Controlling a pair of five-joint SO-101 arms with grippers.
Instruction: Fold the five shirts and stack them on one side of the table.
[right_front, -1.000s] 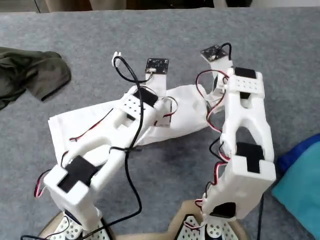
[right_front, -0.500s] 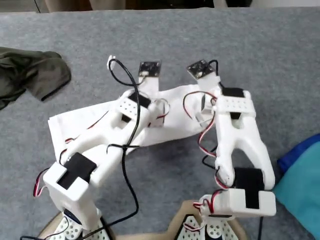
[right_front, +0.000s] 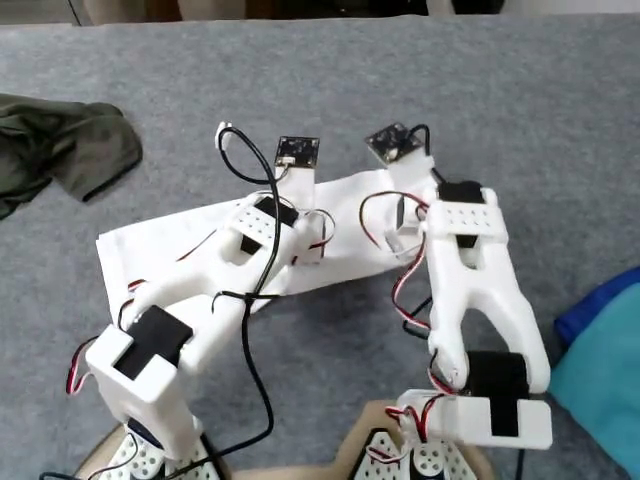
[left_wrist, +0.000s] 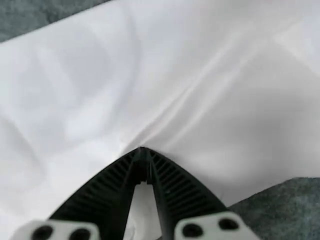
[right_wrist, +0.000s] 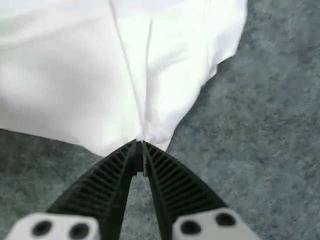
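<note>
On the grey surface (right_front: 520, 90), the left tool (left_wrist: 142, 154) and right tool (right_wrist: 139, 146) each clamp closed on thin folds of the white shirt (right_front: 140, 255), which could slip free under uneven pulling.

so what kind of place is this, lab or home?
Likely a robotics lab bench: a grey fabric-covered table, two white arms with exposed wiring, a white shirt under them, olive garment and blue cloth aside.
</note>
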